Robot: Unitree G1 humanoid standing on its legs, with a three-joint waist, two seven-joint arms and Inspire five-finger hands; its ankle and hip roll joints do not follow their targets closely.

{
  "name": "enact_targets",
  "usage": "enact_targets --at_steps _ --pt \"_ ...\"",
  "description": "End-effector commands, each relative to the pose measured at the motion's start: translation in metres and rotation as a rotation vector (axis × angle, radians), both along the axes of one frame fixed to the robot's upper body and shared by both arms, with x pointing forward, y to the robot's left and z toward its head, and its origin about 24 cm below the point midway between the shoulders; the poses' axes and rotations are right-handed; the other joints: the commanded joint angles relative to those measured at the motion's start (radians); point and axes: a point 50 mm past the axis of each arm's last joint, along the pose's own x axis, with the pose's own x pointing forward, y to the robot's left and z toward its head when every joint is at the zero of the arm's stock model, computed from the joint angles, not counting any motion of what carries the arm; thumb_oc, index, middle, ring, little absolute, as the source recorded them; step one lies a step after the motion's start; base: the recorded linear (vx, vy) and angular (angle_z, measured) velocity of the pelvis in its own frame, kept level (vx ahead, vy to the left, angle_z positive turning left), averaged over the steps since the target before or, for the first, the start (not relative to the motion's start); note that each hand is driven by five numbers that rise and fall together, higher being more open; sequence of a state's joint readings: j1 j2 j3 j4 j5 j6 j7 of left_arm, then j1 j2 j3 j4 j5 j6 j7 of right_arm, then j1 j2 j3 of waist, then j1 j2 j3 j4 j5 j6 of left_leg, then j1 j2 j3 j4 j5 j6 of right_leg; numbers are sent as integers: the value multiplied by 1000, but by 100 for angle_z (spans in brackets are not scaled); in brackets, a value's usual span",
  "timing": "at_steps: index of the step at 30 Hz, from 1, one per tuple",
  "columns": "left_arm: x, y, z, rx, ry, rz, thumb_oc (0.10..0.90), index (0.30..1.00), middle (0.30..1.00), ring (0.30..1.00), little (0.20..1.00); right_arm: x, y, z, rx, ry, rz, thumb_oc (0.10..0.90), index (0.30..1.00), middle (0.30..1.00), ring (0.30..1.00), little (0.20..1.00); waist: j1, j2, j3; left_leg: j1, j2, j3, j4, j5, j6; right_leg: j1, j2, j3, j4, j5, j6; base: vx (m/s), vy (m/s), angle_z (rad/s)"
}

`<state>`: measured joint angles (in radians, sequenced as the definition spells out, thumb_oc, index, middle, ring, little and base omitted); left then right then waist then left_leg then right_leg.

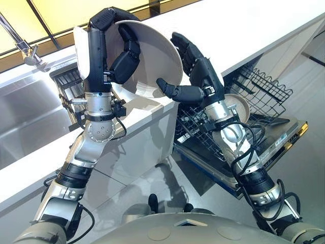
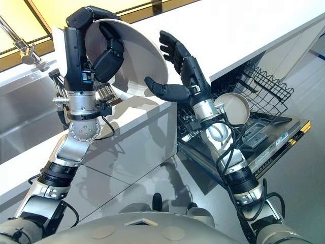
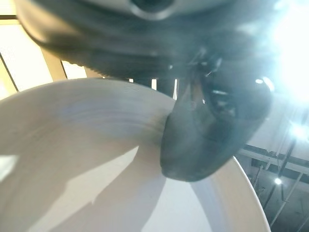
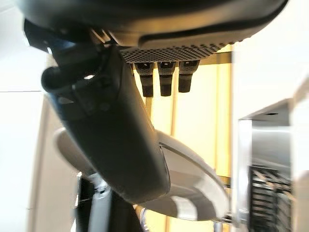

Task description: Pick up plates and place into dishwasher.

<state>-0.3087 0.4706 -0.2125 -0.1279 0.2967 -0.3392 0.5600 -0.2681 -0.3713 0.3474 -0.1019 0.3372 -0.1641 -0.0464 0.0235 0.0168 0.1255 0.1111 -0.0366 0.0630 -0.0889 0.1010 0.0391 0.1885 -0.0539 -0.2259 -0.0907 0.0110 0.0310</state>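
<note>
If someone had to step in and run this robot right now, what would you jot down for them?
Left hand: shut on the white plate, held tilted above the counter.
Right hand: open, thumb in front of the plate's lower rim, fingers spread beside it; not yet gripping.
Done: one plate already sits in the dishwasher rack; the dishwasher door is open.
Left: probably pass the plate to the right hand, then place it in the rack.

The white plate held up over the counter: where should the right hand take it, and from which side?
Probably at the free lower-right rim of the white plate, coming from the dishwasher side. The plate stands tilted on edge; the left hand already clamps its upper-left rim, and the right hand waits open beside the free edge, thumb in front of the plate's inner face.
</note>
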Motion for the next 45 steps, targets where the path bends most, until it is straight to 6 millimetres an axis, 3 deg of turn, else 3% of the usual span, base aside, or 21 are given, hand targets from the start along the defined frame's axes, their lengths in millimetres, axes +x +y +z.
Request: enact_targets --at_steps 1,9,19,20,21,22,31,41,45 --pt "-21 -28 30 15 -265 -203 100 300 300 300 200 3 3 33 95 -142 -31 100 300 300 300 200 -6 2 -56 74 -11 19 11 -156 -20 -35 52 2 131 -128 12 0 0 0" --pt "-30 -27 36 -35 -278 -271 100 300 300 300 200 -1 -8 24 93 -127 -87 100 300 300 300 200 -15 9 -51 67 -11 5 6 -148 -22 -38 59 15 124 -124 11 -2 -2 2" --pt "-33 -29 15 -116 -77 -411 100 300 300 300 200 -6 -16 17 105 -131 -145 100 300 300 300 200 1 7 -41 66 -12 5 10 -148 -26 -27 53 -1 97 -109 15 -1 -6 3" --pt "-32 -29 10 -106 -36 -416 199 385 385 385 299 -7 -18 16 105 -134 -156 100 300 300 300 200 4 8 -40 66 -11 7 10 -147 -26 -26 53 -4 95 -108 15 0 0 0" --pt "-31 -29 6 -101 0 -415 580 712 712 712 680 -8 -20 15 105 -137 -164 100 300 300 300 200 4 7 -38 66 -11 8 9 -148 -26 -25 52 -5 93 -107 15 0 0 0" --pt "-30 -27 3 -108 31 -420 800 900 900 900 900 -8 -22 15 105 -141 -173 100 300 300 300 200 4 8 -37 67 -11 9 9 -147 -26 -24 53 -5 91 -107 15 0 0 0" --pt "-17 -10 -35 -140 347 -424 800 900 900 900 900 -11 -45 12 120 -164 -274 100 300 300 300 200 11 15 -34 70 -7 18 10 -146 -26 -19 47 -13 79 -98 21 1 -1 0" --pt "-15 32 -49 -155 427 -247 800 900 900 900 900 -14 -83 17 115 -224 -485 100 300 300 300 200 25 17 -38 68 -4 18 8 -144 -30 -12 42 -25 60 -90 24 0 0 0" --pt "-18 56 -54 -154 452 -134 800 900 900 900 900 -18 -112 19 93 -261 -678 100 300 300 300 200 26 16 -39 70 -2 18 7 -143 -32 -11 42 -24 58 -91 24 24 -7 1"
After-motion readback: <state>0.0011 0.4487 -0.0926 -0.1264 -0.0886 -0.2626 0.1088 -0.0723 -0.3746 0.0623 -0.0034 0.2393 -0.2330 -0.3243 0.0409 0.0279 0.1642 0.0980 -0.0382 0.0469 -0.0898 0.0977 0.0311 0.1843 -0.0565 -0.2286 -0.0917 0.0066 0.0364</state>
